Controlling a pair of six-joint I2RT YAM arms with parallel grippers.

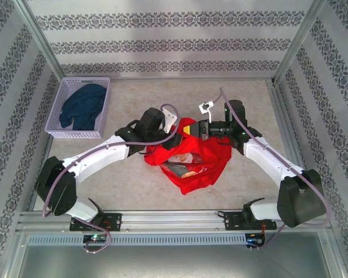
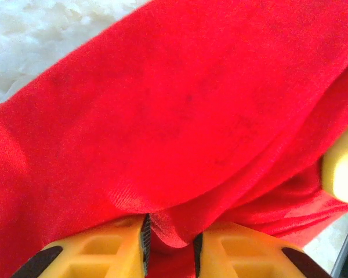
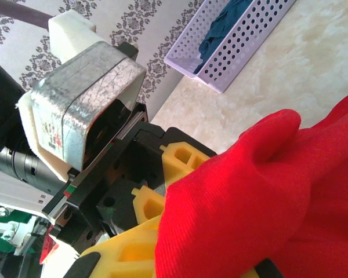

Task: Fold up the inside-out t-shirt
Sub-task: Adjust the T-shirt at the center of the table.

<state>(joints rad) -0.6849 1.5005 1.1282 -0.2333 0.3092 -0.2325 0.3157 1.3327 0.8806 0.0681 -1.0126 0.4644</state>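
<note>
The inside-out t-shirt [image 1: 188, 159] is a bright red bunch at the table's middle, its top pulled up between the two grippers and a multicoloured print [image 1: 182, 165] showing in its folds. At the shirt's upper left edge, my left gripper [image 1: 177, 131] is closing on a fold of red fabric [image 2: 180, 104], which fills the gap between its yellow fingers [image 2: 122, 249]. My right gripper [image 1: 199, 128] meets it from the right, shut on the same upper edge. Red cloth [image 3: 267, 202] drapes over its yellow fingers [image 3: 127, 255] and hides their tips.
A lavender perforated basket [image 1: 61, 110] stands at the back left with a dark navy garment [image 1: 84, 104] in it. Patterned walls and metal frame posts close in the table. Bare marbled tabletop [image 1: 133, 185] lies around the shirt.
</note>
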